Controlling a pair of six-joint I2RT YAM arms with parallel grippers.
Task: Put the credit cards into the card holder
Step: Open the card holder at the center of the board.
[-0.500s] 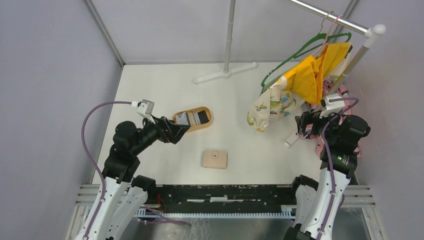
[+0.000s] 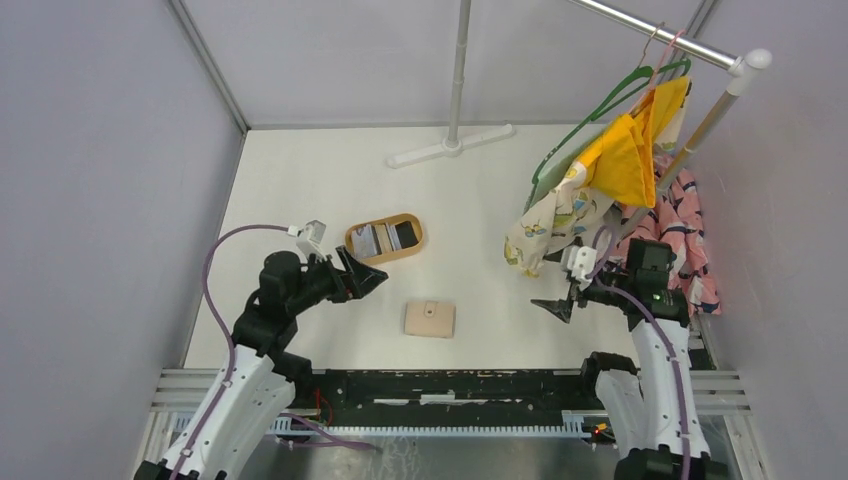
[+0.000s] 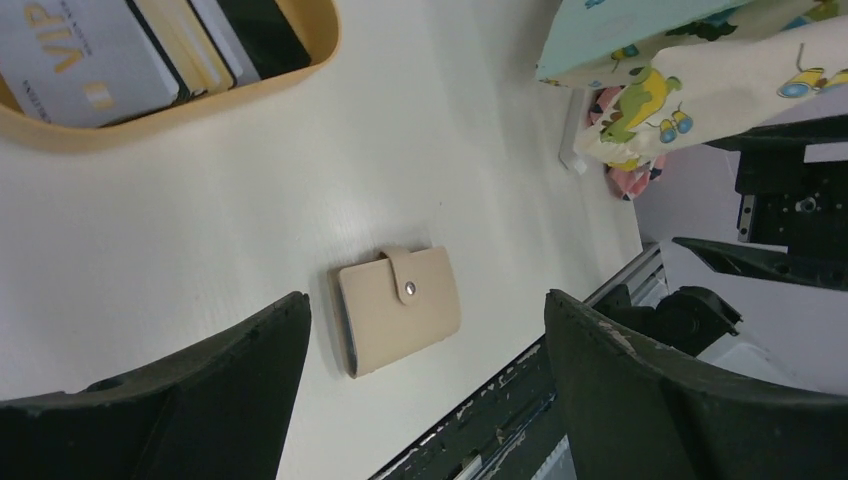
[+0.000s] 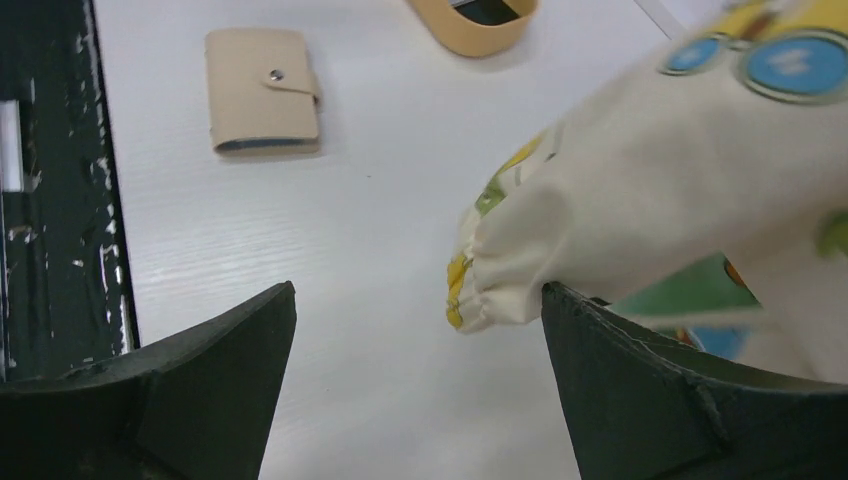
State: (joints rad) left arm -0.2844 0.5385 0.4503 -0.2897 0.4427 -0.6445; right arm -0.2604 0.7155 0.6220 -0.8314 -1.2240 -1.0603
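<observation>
Tools both repositioned. Left tool (image 2: 372, 276) has backed off the wooden tray (image 3: 200, 108): jaws wide, empty. Right tool (image 2: 548, 306) has swung in off the hanging clothes (image 2: 545, 225) over the counter (image 2: 300, 180), also wide and empty, aimed toward the card holder (image 2: 430, 319). Holder lies snapped shut between the two tools, untouched. Credit cards (image 2: 385, 237) all sit in the tray. Likely setup for opening the holder first. Readable: gold "VIP" on the grey card (image 3: 80, 60); finer print illegible. No brand on the holder.
</observation>
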